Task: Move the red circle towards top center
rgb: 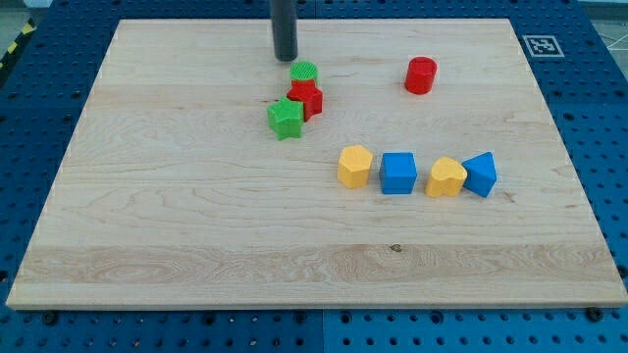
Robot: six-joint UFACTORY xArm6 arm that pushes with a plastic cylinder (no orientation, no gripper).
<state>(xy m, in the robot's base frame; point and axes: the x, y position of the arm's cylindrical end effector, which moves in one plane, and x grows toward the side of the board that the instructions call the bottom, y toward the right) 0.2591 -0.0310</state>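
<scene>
The red circle [421,75] stands alone toward the view's upper right of the wooden board [196,226], well apart from my tip [285,57]. My tip, a plain rod holding nothing, is moving near top center, just above the green circle [304,72], apparently touching no block. Below it cluster the red star [306,98] and green star [285,119].

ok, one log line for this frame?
tip: top centre, just above green circle | red circle: upper right, untouched, apart from tip | phase: not yet at target

Pale, matt wood-grain board [196,226]; ridged, plastic-looking red circle [421,75].
</scene>
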